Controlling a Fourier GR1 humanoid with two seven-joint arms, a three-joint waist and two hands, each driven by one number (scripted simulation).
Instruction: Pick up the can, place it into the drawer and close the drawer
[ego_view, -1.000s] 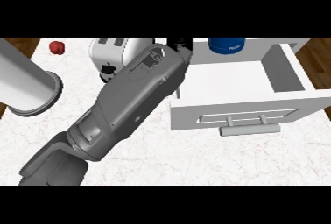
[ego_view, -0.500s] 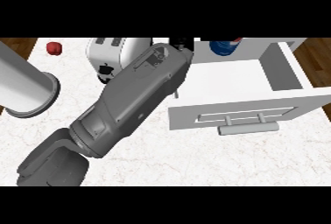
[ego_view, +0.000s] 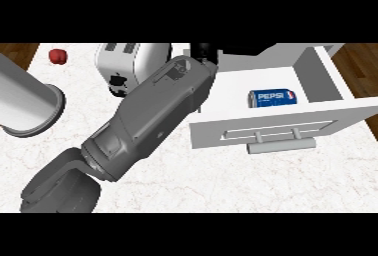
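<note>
Head view: I see the can (ego_view: 273, 97) now lying in the drawer (ego_view: 325, 75), released; my left hand (ego_view: 203, 50) is mostly hidden, fingers unreadable. Closing remains.

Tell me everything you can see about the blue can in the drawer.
The blue soda can with white Pepsi lettering and a red-and-white logo lies on its side, its length running left to right, on the floor of the open white drawer. It looks like printed metal, undented as far as shows. It rests towards the drawer's front right, just behind the front panel. Nothing holds it; only the drawer floor touches it.
</note>
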